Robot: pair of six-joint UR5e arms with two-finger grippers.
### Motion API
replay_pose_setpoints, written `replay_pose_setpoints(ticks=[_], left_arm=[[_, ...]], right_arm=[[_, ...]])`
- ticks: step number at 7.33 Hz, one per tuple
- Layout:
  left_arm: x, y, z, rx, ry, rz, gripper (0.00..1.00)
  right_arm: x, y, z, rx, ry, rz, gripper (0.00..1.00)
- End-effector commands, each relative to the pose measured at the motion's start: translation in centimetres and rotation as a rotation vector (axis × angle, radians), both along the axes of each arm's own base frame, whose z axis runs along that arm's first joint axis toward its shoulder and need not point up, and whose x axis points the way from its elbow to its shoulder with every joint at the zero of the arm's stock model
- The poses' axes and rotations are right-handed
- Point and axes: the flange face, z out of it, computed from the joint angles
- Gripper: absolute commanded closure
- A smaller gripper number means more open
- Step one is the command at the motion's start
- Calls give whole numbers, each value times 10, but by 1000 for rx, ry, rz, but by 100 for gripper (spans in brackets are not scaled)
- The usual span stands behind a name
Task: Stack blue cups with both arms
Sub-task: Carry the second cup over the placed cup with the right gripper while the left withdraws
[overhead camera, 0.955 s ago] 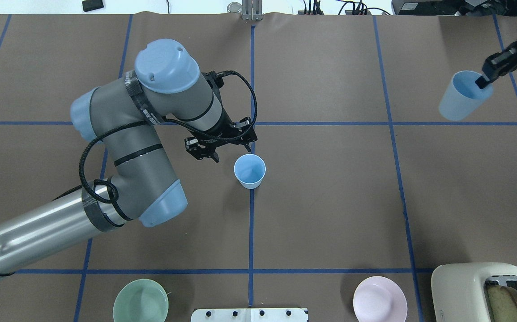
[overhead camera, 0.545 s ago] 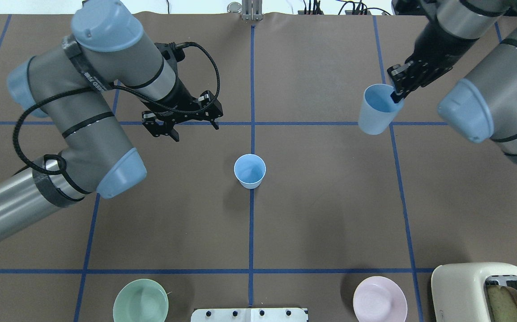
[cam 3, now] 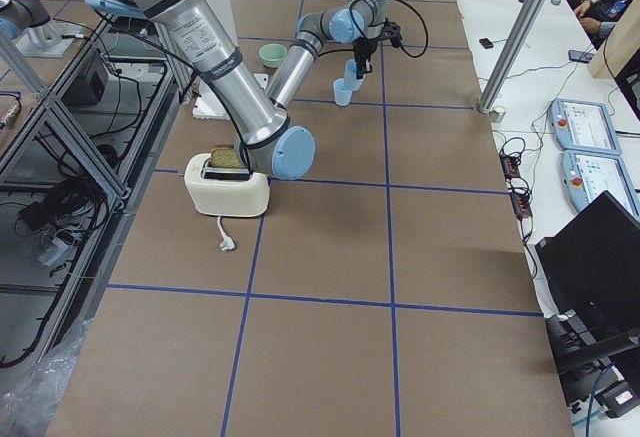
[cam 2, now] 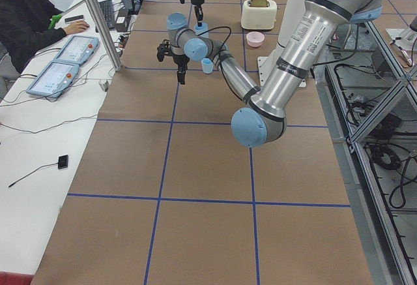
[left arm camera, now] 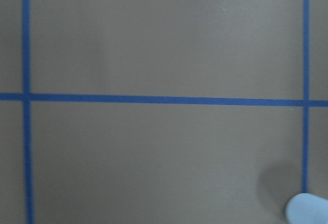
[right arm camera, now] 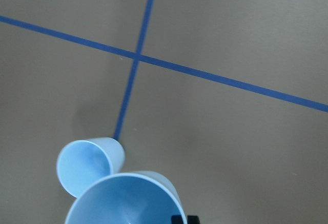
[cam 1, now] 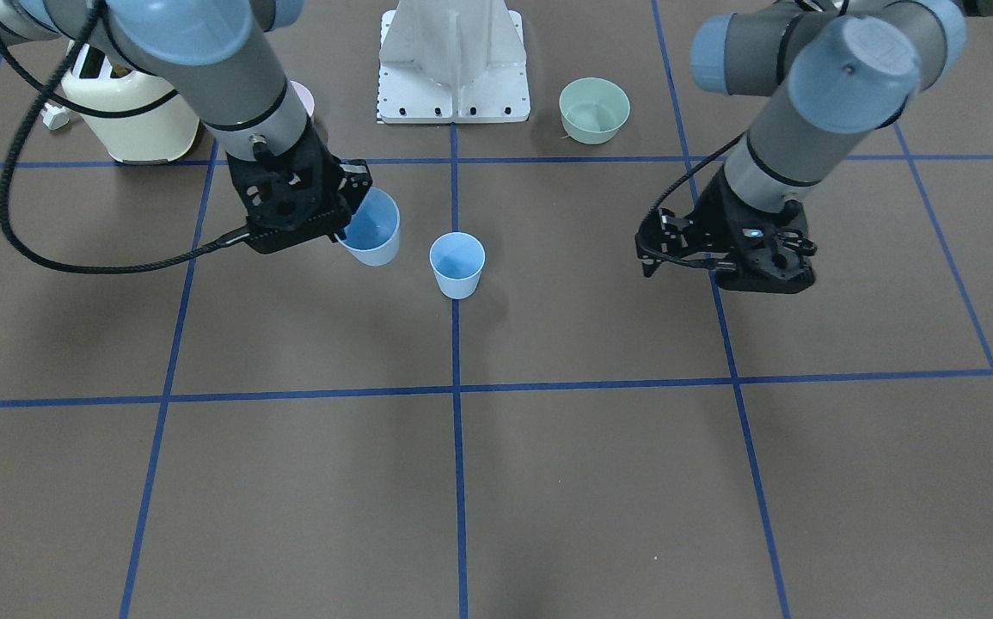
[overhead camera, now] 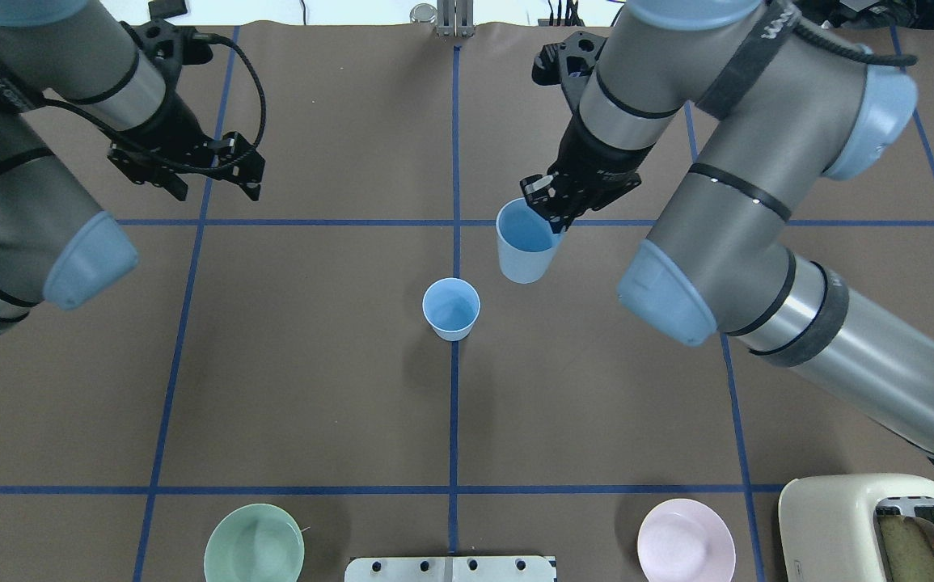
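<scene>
Right gripper (overhead camera: 551,208) pinches the wall of the held blue cup (overhead camera: 525,246) at the rim: one finger inside the mouth, the other outside, clamped on the side away from the standing cup. The cup hangs mouth-up off the table (overhead camera: 596,388), below and to the side of the fingers.

The standing blue cup (overhead camera: 451,309) sits upright on the centre blue tape line, near the held one and apart from it. The held cup is beside it, not over it; in the right wrist view the two rims overlap.

Left gripper (overhead camera: 216,192) – fingers spread, nothing between them – hovers well apart from both cups on the robot's left.

Near the robot's base: green bowl (overhead camera: 255,550), pink bowl (overhead camera: 686,550), toaster (overhead camera: 879,529).
</scene>
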Motion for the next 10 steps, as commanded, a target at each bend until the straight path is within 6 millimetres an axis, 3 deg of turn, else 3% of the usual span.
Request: replay_pose_setpoints(ticks=[1, 5, 10], left_arm=[[-52, -10, 54, 81, -54, 53, 2], [-52, -10, 60, 71, -61, 53, 2], [-51, -11, 63, 66, -64, 53, 2]], right_arm=[[-45, 21, -11, 55, -14, 29, 100], [-80, 53, -16, 96, -3, 12, 100], [-96, 60, -9, 94, 23, 26, 100]])
